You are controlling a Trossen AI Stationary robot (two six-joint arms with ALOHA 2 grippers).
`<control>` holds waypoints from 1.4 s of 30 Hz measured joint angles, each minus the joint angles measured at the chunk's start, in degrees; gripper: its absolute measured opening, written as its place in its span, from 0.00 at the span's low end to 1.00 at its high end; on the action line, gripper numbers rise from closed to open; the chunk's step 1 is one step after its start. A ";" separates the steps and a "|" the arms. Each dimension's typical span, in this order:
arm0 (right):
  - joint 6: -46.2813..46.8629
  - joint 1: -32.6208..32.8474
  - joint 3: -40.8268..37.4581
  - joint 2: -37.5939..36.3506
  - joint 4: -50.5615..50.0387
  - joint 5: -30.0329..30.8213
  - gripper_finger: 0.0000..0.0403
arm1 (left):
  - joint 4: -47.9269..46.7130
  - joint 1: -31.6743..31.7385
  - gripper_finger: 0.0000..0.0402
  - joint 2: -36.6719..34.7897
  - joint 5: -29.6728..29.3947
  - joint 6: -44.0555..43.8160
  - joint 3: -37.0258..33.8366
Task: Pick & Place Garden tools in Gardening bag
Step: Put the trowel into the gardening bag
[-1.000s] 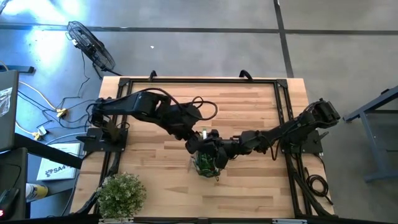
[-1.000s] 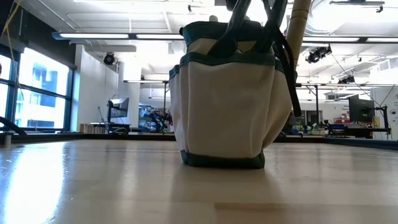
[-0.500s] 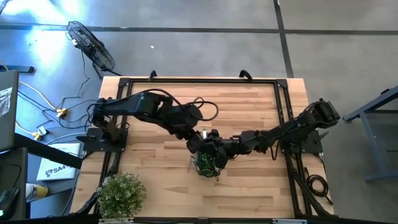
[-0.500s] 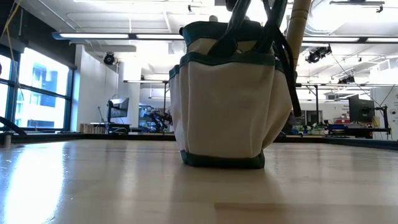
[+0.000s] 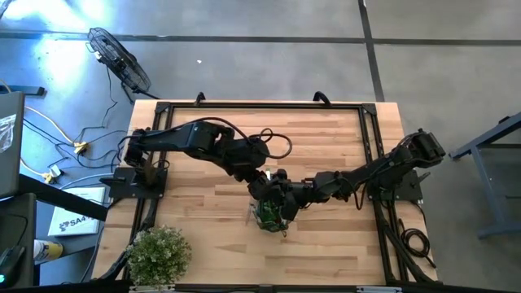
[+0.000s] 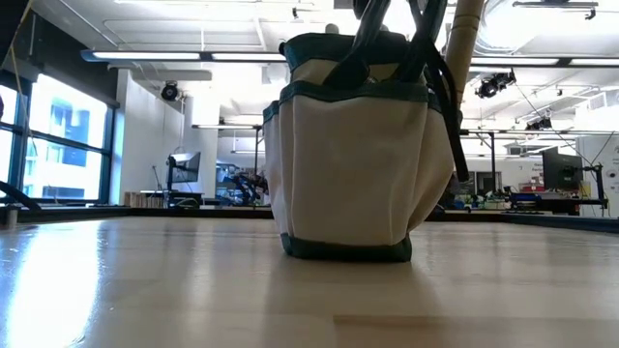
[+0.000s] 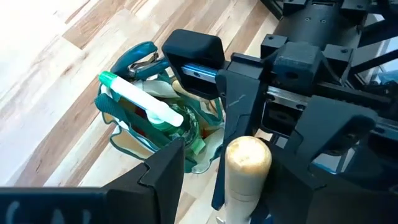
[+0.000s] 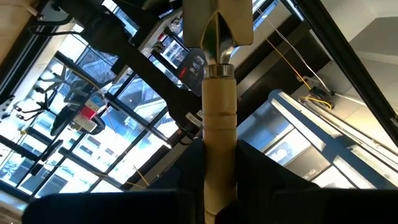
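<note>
The gardening bag (image 5: 269, 216), a pale fabric tote with dark teal trim, stands upright on the table near its middle. It also stands in the middle of the low view (image 6: 348, 164). A green-and-white piece (image 7: 140, 99) lies in its open mouth (image 7: 155, 124). My right gripper (image 5: 283, 195) is above the bag, shut on a wooden-handled trowel (image 8: 217, 124). My left gripper (image 5: 262, 185) hovers over the bag, open. Its fingers (image 7: 168, 174) stand on either side of the trowel handle's rounded end (image 7: 247, 158). I cannot tell if they touch it. My right gripper pinches the trowel's wooden handle (image 8: 217, 168) between its two fingers, which lie across it. The handle runs on past the fingers to the metal ferrule (image 8: 217, 68). The handle (image 6: 464, 39) stands nearly upright at the bag's top edge, its rounded end up.
A bushy green plant (image 5: 159, 252) stands at the table's near left corner. A dark metal frame (image 5: 260, 106) runs along the table's far edge and sides. A fan (image 5: 118, 57) and cables lie on the floor beyond the far left corner.
My left arm has swung a little toward the table's right edge, and its gripper has edged closer over the bag. The bag and the trowel handle have kept still.
</note>
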 joint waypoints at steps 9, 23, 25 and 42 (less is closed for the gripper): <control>0.09 -0.04 0.00 0.00 -0.58 0.14 0.14 | 0.62 -0.12 0.21 0.38 0.20 3.84 0.04; 7.10 -0.85 -0.02 0.02 -1.59 2.54 0.26 | 0.34 -0.11 0.15 0.58 -0.84 5.54 0.02; 9.36 -0.83 -0.02 -0.11 -1.64 2.17 0.30 | 0.34 -0.11 0.15 0.58 -0.69 5.64 0.02; 17.68 0.80 -0.02 -2.25 -2.15 1.83 0.46 | 1.45 -1.04 0.15 0.56 -0.22 5.11 -0.02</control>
